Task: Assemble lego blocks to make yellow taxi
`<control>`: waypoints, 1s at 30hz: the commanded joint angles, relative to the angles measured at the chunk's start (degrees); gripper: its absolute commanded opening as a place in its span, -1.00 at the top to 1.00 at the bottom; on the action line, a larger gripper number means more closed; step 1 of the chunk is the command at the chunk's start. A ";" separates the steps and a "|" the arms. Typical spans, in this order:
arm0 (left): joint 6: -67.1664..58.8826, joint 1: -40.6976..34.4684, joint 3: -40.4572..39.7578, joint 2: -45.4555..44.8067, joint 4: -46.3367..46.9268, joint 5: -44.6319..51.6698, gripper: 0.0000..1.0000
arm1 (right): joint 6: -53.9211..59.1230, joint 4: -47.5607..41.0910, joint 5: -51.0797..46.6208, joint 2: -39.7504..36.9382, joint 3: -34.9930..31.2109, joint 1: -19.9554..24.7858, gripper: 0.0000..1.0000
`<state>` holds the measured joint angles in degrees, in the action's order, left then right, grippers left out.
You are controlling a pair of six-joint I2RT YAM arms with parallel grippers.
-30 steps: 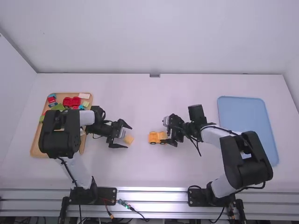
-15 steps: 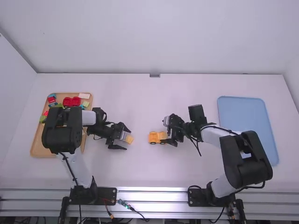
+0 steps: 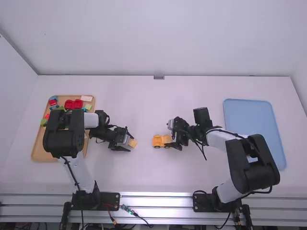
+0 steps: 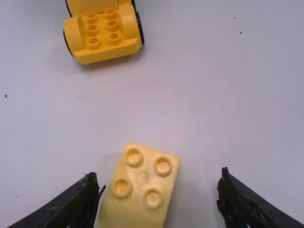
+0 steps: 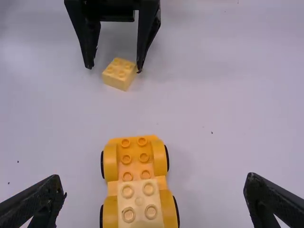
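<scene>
One loose block [image 4: 142, 187] sat on the table [image 3: 153, 175], between the left gripper's [image 3: 129, 139] parted fingers and close to one; whether they touched, I couldn't tell, and the left wrist view cut off its end. Over to the right gripper [image 3: 172, 136], spread wide too, either side of the yellow car [image 5: 135, 164], a pale block [image 5: 138, 204] on top! Its end ran out of the right wrist view. Back at the tray [image 3: 36, 154], the left arm [image 3: 64, 134] hid part of the coloured blocks [image 3: 73, 104].
</scene>
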<state>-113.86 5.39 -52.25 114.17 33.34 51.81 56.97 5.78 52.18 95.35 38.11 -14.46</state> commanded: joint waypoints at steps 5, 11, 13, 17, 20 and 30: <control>0.76 -0.57 1.14 0.61 -2.16 1.09 -0.31 | -0.11 -0.15 0.96 0.22 -0.59 -0.31 -0.99; 7.82 -1.81 2.82 0.61 -8.61 1.20 -0.34 | -0.11 -0.17 0.94 0.22 -0.57 -0.20 -0.99; 7.82 -2.49 2.64 0.61 -8.31 1.05 -0.31 | -0.11 -0.17 0.98 0.22 -0.57 -0.33 -0.99; 7.87 -3.06 2.67 0.61 -8.59 1.03 -0.17 | -0.13 -0.17 0.96 0.22 -0.59 -0.09 -0.99; 8.04 -3.04 2.60 0.61 -8.33 0.83 -0.11 | -0.13 -0.20 0.98 0.22 -0.59 -0.07 -0.99; 7.82 -2.29 -0.76 0.61 -2.58 -1.16 -0.32 | -0.13 -0.20 0.96 0.22 -0.59 -0.07 -0.99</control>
<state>-106.06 2.59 -51.29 114.21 30.37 50.83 57.01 5.76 52.31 95.35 38.13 -14.52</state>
